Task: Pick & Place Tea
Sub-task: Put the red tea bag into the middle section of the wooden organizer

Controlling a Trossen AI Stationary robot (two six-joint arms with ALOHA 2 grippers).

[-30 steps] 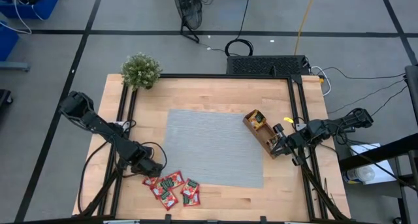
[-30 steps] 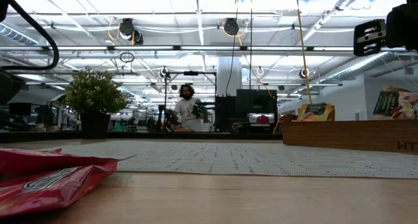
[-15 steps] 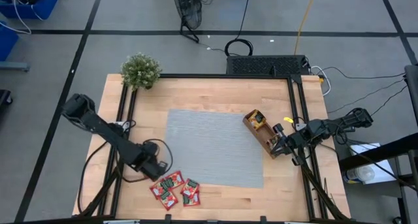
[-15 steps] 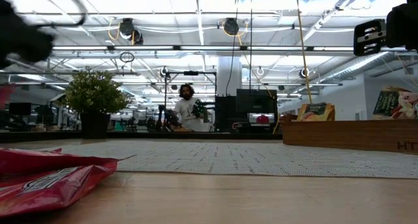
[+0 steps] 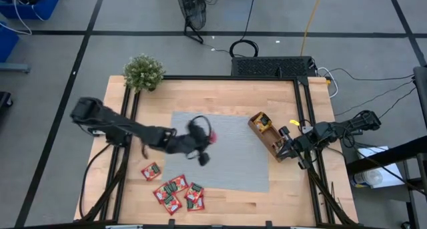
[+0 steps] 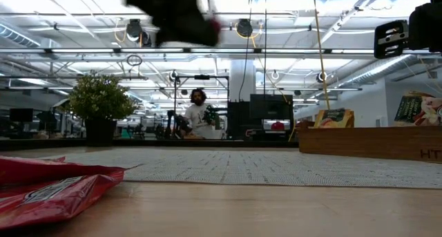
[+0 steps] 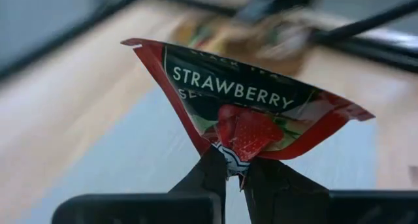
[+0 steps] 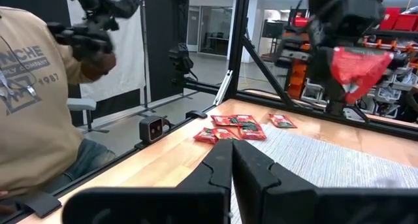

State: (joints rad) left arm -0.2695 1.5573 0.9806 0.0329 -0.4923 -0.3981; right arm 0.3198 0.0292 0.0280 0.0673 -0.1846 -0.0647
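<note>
Bright, even light from ceiling strip lamps (image 6: 103, 19). Motion blur smears the left hand (image 5: 200, 137) and the wrist-view background; the sachet (image 7: 248, 106) stays sharp.

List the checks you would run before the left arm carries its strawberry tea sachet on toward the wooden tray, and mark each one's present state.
1. Left claw shut on the strawberry tea sachet: ok.
2. Sachet lifted above the grey mat: ok.
3. Grip is central: not ok, only a lower corner is pinched.
4. Wooden tray has a free compartment: cannot tell.
5. Right claw shut, waiting beside the tray: ok.
6. Other sachets undisturbed: ok.
</note>
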